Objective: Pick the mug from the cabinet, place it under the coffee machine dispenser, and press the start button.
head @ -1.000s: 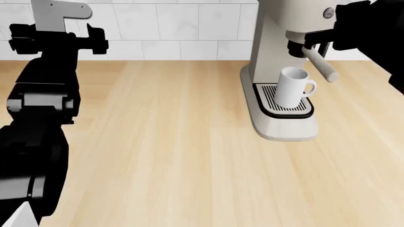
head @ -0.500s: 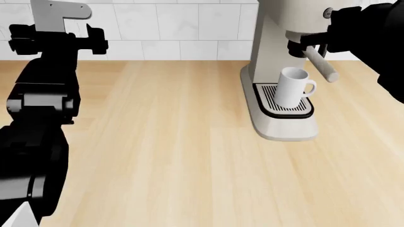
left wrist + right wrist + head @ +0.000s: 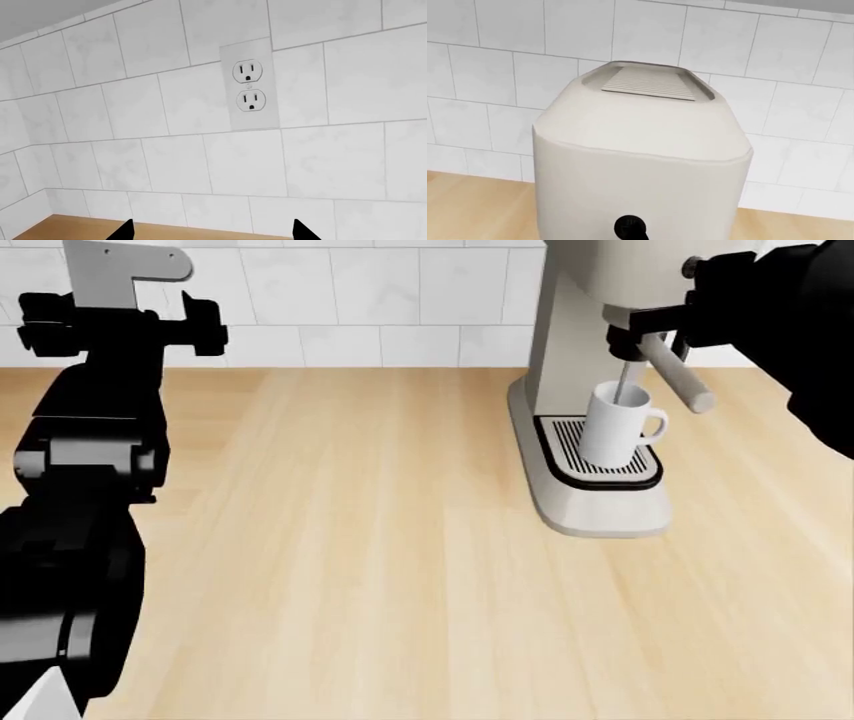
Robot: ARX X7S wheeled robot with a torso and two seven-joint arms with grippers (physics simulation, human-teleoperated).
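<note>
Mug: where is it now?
Head view, right side: the mug stands upright on the coffee machine's drip grille, under the dispenser, handle pointing right, beside the slanted steam wand.

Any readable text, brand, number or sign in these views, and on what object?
None can be read in any view.
Coffee machine: plain cream body, no brand or label showing.
Start button: mostly hidden by the right arm; any mark is too small to tell.
Mug: plain white, no print.
Wall outlet: only slots, no lettering.
Wall tiles: blank.
</note>
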